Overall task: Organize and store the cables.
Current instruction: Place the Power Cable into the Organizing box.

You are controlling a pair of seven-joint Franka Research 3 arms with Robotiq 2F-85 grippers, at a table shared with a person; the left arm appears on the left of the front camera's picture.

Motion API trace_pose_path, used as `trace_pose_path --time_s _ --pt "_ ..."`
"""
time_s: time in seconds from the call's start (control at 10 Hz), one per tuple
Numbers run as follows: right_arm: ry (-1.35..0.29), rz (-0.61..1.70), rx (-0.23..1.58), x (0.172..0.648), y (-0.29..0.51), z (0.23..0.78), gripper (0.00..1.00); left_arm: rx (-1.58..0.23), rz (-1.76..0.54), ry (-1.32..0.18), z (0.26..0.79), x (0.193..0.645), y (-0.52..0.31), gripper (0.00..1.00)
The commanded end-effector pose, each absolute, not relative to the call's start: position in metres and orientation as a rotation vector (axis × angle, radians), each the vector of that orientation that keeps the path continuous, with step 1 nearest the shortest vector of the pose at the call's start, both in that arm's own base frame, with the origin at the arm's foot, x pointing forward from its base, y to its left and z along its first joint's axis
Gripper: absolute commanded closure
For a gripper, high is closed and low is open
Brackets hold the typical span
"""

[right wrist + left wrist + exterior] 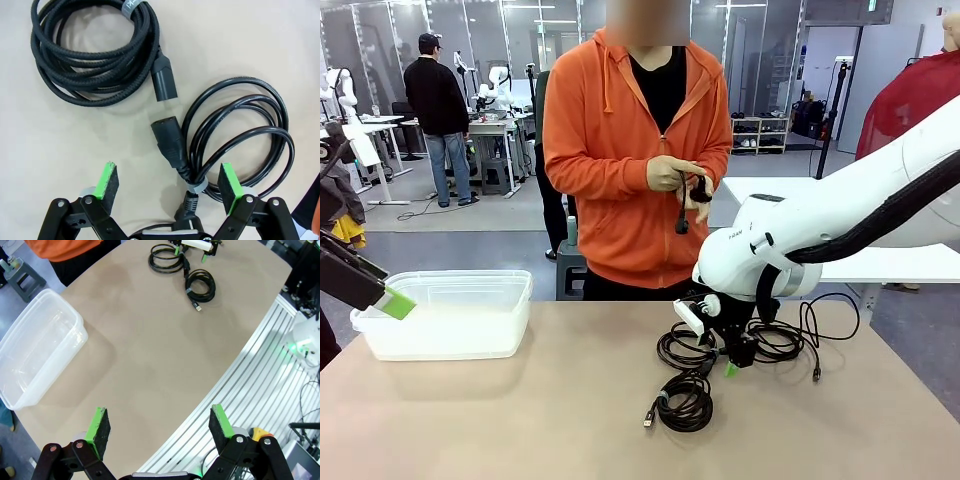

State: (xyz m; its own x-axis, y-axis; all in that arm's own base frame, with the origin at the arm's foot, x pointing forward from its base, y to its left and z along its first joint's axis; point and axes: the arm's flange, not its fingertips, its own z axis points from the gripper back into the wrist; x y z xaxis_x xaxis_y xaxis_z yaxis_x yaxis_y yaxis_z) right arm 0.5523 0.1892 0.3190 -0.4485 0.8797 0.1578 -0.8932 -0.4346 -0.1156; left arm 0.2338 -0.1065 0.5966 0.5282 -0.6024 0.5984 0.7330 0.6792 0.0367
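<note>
Several coiled black cables lie on the tan table. A smooth cable (245,135) with a tie and a black plug (169,142) lies between the pads of my open right gripper (170,185), low over it. A braided cable (90,50) lies just beyond it. From the front, my right gripper (722,358) hangs over a cable coil (682,346), and another coil (686,402) lies nearer. The person holds one more cable (684,200) in both hands. My left gripper (160,427) is open and empty, high over the table's left side, next to a clear bin (450,312).
The clear plastic bin (35,350) holds nothing. A loose cable (808,335) trails on the table to the right of my right gripper. The person stands at the far edge. A ribbed metal rail (270,370) borders the table's near side.
</note>
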Motion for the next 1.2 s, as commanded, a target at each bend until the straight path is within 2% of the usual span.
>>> trace_pose_path --time_s 0.0,0.8,0.9,1.0,1.1 --pt "-0.244 2.065 0.084 0.563 0.190 0.317 0.00 -0.225 -0.810 -0.619 0.596 0.235 -0.106 0.00" --pt "-0.164 2.086 0.082 0.580 0.189 0.300 0.00 -0.225 -0.810 -0.619 0.596 0.235 -0.106 0.00" --pt "-0.161 2.085 0.079 0.580 0.189 0.300 0.29 -0.225 -0.810 -0.619 0.596 0.235 -0.106 0.00" --pt "-0.157 2.087 0.076 0.580 0.190 0.300 0.52 -0.225 -0.810 -0.619 0.596 0.235 -0.106 0.00" --pt "-0.157 2.087 0.070 0.579 0.192 0.301 0.87 -0.225 -0.810 -0.619 0.596 0.235 -0.106 0.00"
